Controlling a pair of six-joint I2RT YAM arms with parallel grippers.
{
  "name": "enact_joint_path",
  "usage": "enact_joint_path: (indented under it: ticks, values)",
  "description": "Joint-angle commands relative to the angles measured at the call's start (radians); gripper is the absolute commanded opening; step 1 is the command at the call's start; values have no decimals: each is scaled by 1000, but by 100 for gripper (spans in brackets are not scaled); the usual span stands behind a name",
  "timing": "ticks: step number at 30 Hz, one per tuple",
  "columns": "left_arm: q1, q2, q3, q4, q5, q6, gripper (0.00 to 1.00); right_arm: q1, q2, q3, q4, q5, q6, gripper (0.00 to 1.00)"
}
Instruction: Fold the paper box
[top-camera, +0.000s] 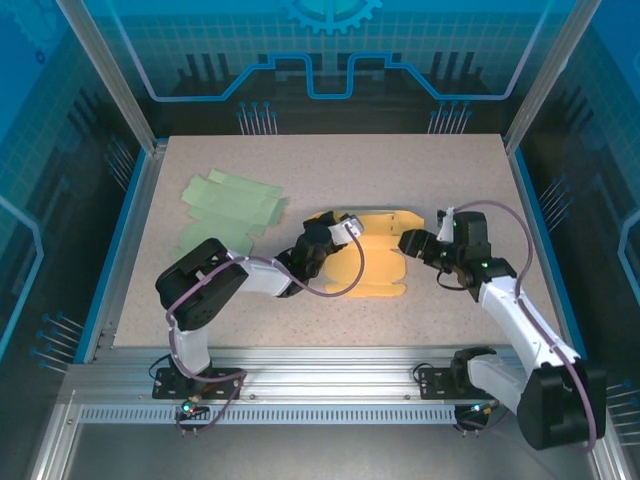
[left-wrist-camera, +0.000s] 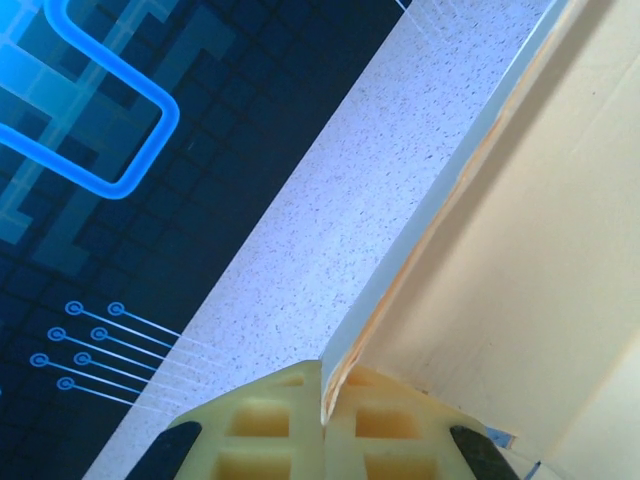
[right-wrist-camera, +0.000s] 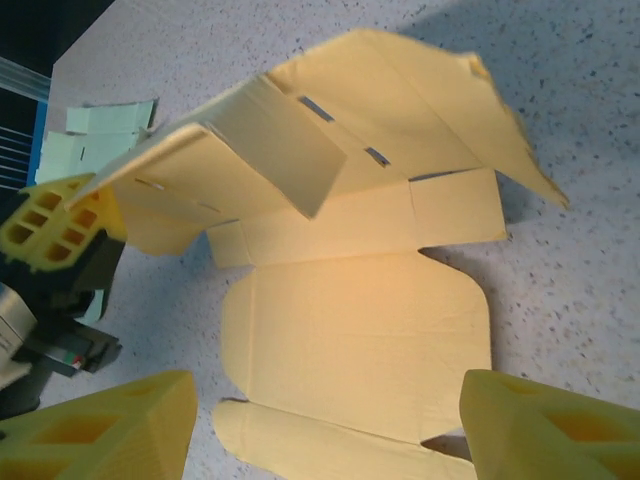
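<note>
A yellow paper box (top-camera: 378, 268) lies part-folded at the middle of the table, its base panel flat and its far panels raised. My left gripper (top-camera: 337, 232) is shut on the left edge of a raised panel. In the left wrist view that thin edge is pinched between the fingertips of the left gripper (left-wrist-camera: 325, 400), and the paper box (left-wrist-camera: 520, 250) rises to the right. My right gripper (top-camera: 412, 243) hangs open just off the box's right side. In the right wrist view the flat base of the paper box (right-wrist-camera: 350, 320) lies ahead between the spread fingers (right-wrist-camera: 100, 430) with nothing held.
Several pale green paper blanks (top-camera: 228, 205) lie at the back left of the speckled table (top-camera: 420, 170), also seen as green blanks (right-wrist-camera: 100, 135) past the left gripper (right-wrist-camera: 55, 225). Blue rails and aluminium posts frame the table.
</note>
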Motion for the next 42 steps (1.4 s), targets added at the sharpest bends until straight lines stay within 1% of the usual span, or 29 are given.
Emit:
enact_joint_path:
  ticks: [1,2,4,8,15,21,25,28,32,35,38,41,42]
  values:
    - [2,-53,-26,4,48,-85,0,-10,-46,-51,3,34,-21,62]
    - [0,-60,-30,3,56,-93,0,-9,-49,-65,10,47,-20,57]
    - [3,-71,-37,-2,73,-110,0,-8,-42,-91,37,63,-15,55]
    - [3,-92,-57,-6,109,-134,0,-9,10,-121,113,61,-25,55]
    - [6,-114,-71,-23,157,-166,0,-10,141,-85,168,100,-49,53]
    - [15,-126,-79,-24,173,-180,0,-16,244,-25,167,132,-83,54]
    - [22,-133,-84,-22,181,-191,0,-16,283,-6,173,139,-90,55]
    - [25,-133,-83,-23,184,-197,0,-17,307,-3,191,120,-85,55]
    - [25,-125,-75,-23,187,-205,0,-17,327,-18,272,51,-57,51]
    - [25,-111,-69,-22,183,-215,0,-16,331,-27,325,4,-35,40]
    - [24,-98,-63,-21,172,-214,0,-17,327,-33,363,-30,-10,35]
    - [21,-84,-51,-27,157,-218,0,-17,323,-39,384,-45,16,22]
    - [17,-79,-43,-30,152,-217,0,-16,321,-44,393,-47,26,21]
